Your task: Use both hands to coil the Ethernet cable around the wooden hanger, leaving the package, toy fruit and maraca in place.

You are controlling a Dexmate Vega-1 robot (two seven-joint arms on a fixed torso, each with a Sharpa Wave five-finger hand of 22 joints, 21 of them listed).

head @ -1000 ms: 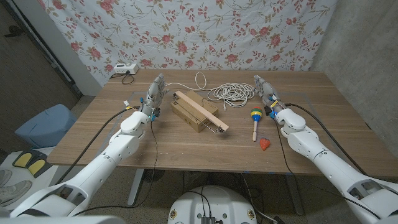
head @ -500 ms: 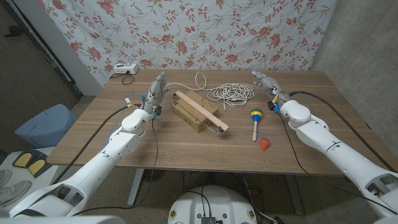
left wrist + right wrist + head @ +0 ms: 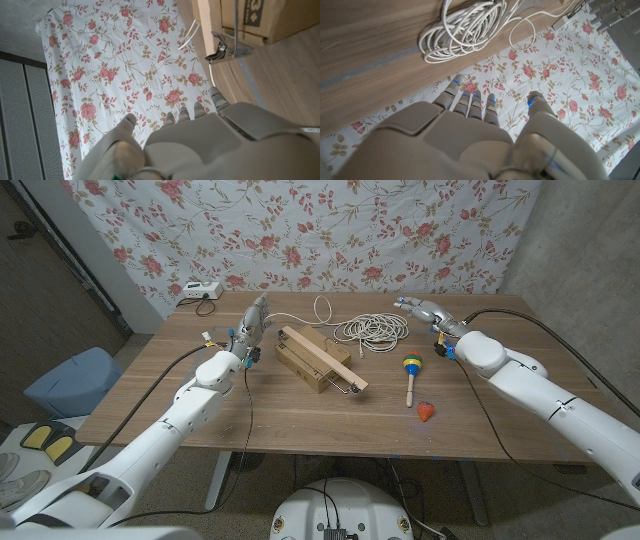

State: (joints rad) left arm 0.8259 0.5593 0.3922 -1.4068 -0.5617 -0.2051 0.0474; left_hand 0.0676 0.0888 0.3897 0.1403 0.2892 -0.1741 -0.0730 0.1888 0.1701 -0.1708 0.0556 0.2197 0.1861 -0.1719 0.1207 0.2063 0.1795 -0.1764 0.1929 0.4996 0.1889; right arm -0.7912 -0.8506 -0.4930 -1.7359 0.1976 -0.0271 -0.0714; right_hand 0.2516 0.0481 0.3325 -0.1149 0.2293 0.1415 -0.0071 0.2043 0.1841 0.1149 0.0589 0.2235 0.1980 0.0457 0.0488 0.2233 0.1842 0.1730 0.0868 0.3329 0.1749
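Note:
The white Ethernet cable [image 3: 372, 328] lies coiled at the back of the table, one loose loop trailing left. The wooden hanger [image 3: 320, 357] lies slantwise on top of the brown cardboard package [image 3: 300, 363], its metal clip [image 3: 347, 388] at the near end. My left hand [image 3: 251, 323] stands just left of the hanger's far end, fingers stretched out, holding nothing. My right hand [image 3: 421, 308] hovers just right of the coil, fingers apart and pointing left at it. The right wrist view has the coil [image 3: 465, 25] beyond my fingers [image 3: 470, 102]. The clip [image 3: 222, 50] appears in the left wrist view.
A striped maraca [image 3: 410, 370] and a red toy strawberry [image 3: 427, 412] lie right of the package, left of my right forearm. A white device [image 3: 200, 290] with a cord sits at the back left corner. A floral cloth hangs behind the table.
My right hand has swung left and back from beside the maraca to the right edge of the cable coil. The left hand has hardly moved.

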